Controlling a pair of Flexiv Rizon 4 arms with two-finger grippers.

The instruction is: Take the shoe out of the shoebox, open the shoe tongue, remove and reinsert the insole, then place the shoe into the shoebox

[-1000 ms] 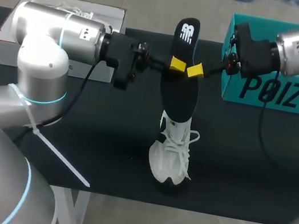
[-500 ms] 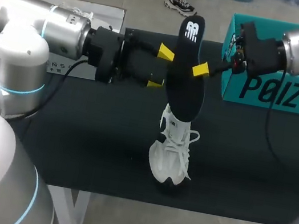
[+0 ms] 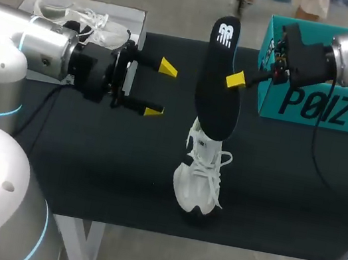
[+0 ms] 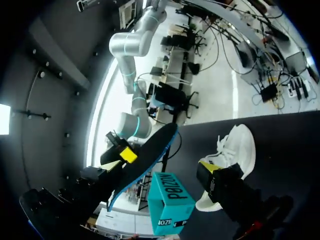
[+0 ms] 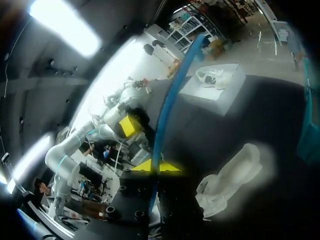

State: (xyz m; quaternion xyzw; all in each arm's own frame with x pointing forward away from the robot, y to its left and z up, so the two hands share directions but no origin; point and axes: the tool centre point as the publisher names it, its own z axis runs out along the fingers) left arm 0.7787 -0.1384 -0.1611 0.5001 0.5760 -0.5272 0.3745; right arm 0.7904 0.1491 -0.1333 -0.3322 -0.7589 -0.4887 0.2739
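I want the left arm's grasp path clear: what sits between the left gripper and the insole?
Nothing: in the head view only bare black table shows between the open left gripper and the insole, which the right gripper holds.

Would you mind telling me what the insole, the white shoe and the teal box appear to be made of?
The insole looks like foam under matte black fabric: thin, no shine, blue edge. The shoe seems white mesh or synthetic with laces, probably a rubber sole. The teal box looks like printed cardboard, flat and matte.
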